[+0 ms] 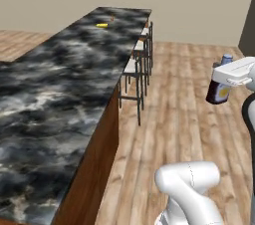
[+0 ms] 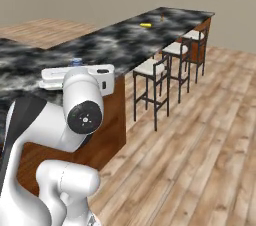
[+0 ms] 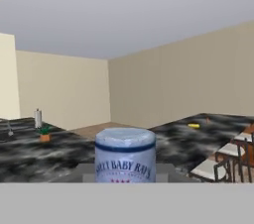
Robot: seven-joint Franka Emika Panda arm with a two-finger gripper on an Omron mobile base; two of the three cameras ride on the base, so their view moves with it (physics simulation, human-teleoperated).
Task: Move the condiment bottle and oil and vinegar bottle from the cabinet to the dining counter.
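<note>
My gripper (image 1: 225, 76) is shut on the condiment bottle (image 1: 218, 91), a small dark bottle with a blue cap and a pale label. It hangs in the air above the wooden floor, to the right of the dining counter (image 1: 60, 84) and apart from it. From the right base the white hand (image 2: 79, 77) stands in front of the black marble top (image 2: 125, 40), with the blue cap (image 2: 76, 61) just above it. The hand view has the cap and label (image 3: 125, 154) up close. The oil and vinegar bottle and the cabinet are out of view.
Dark-framed stools (image 1: 137, 67) (image 2: 156, 77) line the counter's right side. A small yellow thing (image 1: 101, 25) (image 2: 145, 24) lies at the counter's far end beside a tiny orange one (image 1: 112, 18). A grey bottle (image 3: 37, 118) and a small potted plant (image 3: 44, 134) stand on a marble top.
</note>
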